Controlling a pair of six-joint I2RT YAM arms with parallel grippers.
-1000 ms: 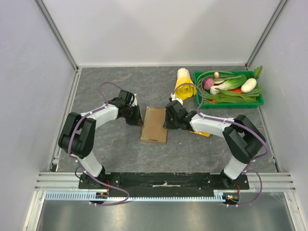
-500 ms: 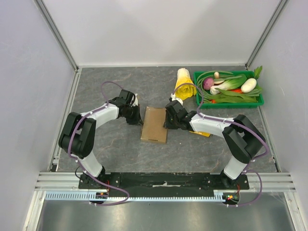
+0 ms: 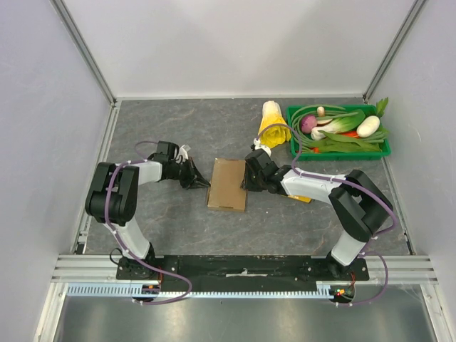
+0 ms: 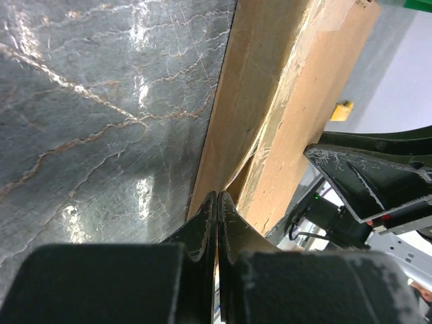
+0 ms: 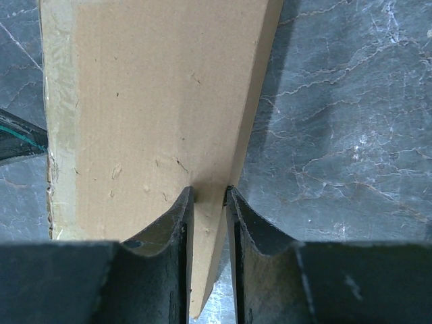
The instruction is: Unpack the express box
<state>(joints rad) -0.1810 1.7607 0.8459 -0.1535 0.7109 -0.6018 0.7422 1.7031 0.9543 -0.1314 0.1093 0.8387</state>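
Observation:
The express box (image 3: 228, 184), flat brown cardboard, lies on the grey table between both arms. My right gripper (image 3: 247, 178) is shut on the box's right edge; in the right wrist view the gripper (image 5: 209, 192) has a finger on each face of that edge (image 5: 162, 101). My left gripper (image 3: 203, 179) lies low at the box's left edge. In the left wrist view its fingers (image 4: 217, 199) are pressed together, empty, with the tips at the gap between the box's lid and base (image 4: 270, 135).
A green tray (image 3: 356, 154) of vegetables stands at the back right. A yellow bundle (image 3: 273, 121) lies just left of it. Another yellow item (image 3: 303, 198) lies under my right forearm. Walls enclose the table on three sides.
My left gripper has turned so that its shut tips point at the box's left edge. The right gripper and box have barely moved.

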